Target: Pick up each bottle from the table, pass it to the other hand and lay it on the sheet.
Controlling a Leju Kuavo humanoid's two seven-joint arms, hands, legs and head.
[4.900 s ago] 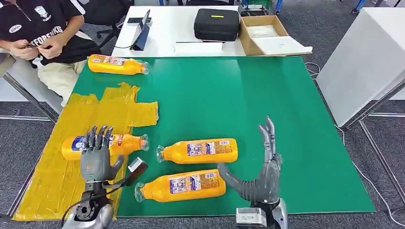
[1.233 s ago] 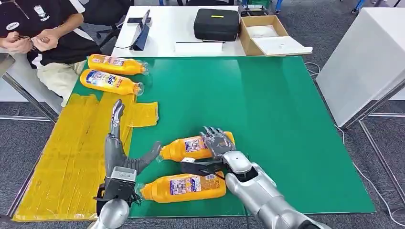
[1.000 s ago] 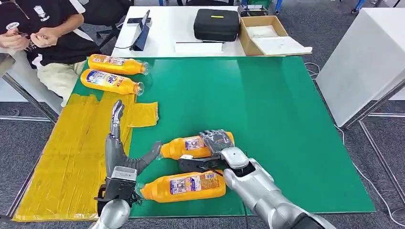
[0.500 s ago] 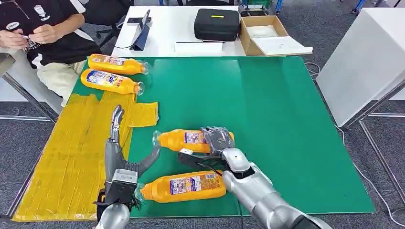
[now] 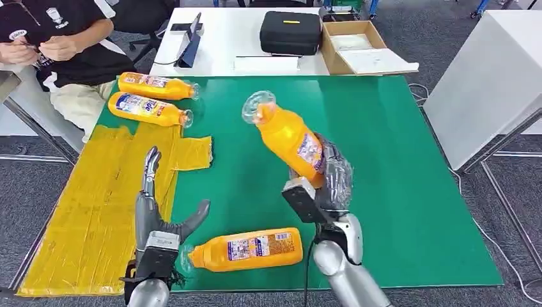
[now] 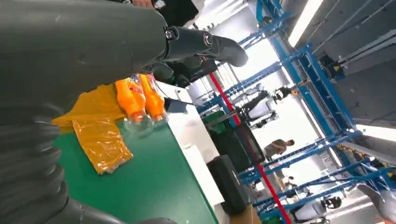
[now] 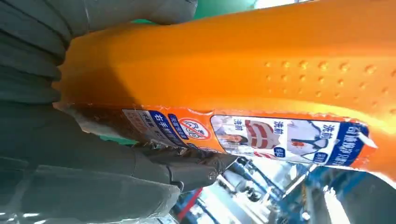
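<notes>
The right hand (image 5: 329,182) grips a bottle (image 5: 287,137) by its base, lifted off the surface (image 5: 396,160), neck tilted toward 11 o'clock. The left hand (image 5: 156,214) waits at 8 o'clock, released and holding nothing. The bottle looks full, stiff and slick — best taken at the labelled middle.

The held bottle (image 5: 289,137) is orange with a clear cap and a blue, white and red label. The near bottle (image 5: 243,248) and the two far bottles (image 5: 151,97) have the same orange colour and labels. The mat (image 5: 358,141) is plain green, the sheet (image 5: 102,192) is yellow. Both hands (image 5: 156,217) are grey. The far case (image 5: 289,32) is black with a yellow stripe, the box (image 5: 358,45) is brown.
</notes>
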